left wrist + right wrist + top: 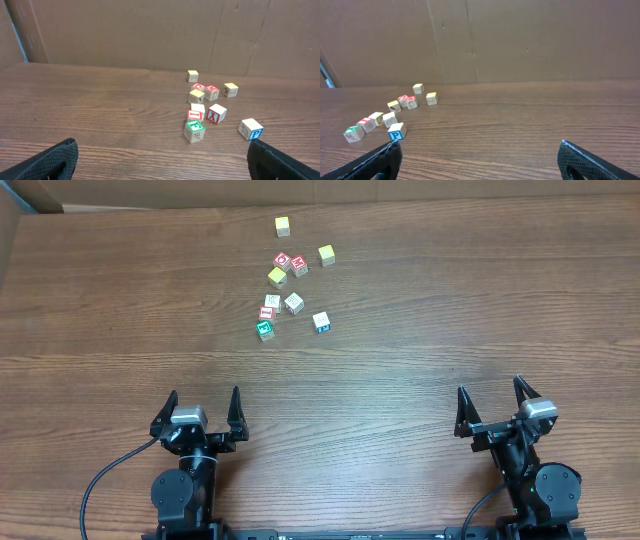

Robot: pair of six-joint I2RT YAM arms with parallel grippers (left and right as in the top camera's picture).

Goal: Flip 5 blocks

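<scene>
The left fingers [237,412] stand spread wide with nothing between them. The right fingers [462,410] are likewise released and empty. Both pairs sit at the near edge of the wooden worktop [450,300], well apart from every cube. The ten blocks [294,303] lie in a loose group toward the far side, left of centre. The green-print block [265,330] is nearest the arms, with the red-print block [267,312] just behind it and a pale block [272,301] touching that one. The blue-print block [321,322], showing a P in the wrist views, sits alone to the right. Beyond them lie two red-faced cubes [300,267] and three yellow-faced cubes [326,254], the farthest standing apart.
</scene>
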